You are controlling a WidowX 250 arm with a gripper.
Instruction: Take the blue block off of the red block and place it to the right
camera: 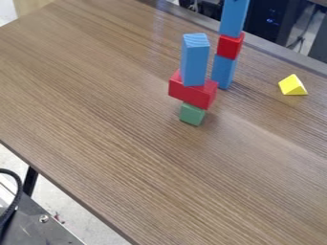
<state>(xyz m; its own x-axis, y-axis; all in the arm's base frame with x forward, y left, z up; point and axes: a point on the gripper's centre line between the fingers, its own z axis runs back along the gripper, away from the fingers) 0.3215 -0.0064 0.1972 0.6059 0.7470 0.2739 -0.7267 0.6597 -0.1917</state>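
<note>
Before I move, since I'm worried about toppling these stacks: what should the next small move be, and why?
Probably line the gripper up directly above the nearest blue block: it stands upright on a red block that overhangs the smaller green block, with another stack close behind, so a sideways approach might topple something.

You have a tall blue block [194, 60] upright on a red rectangular block [192, 92] atop a small green block [191, 114]; behind, blue and red blocks stack on the wood-grain counter [115, 124].
</note>
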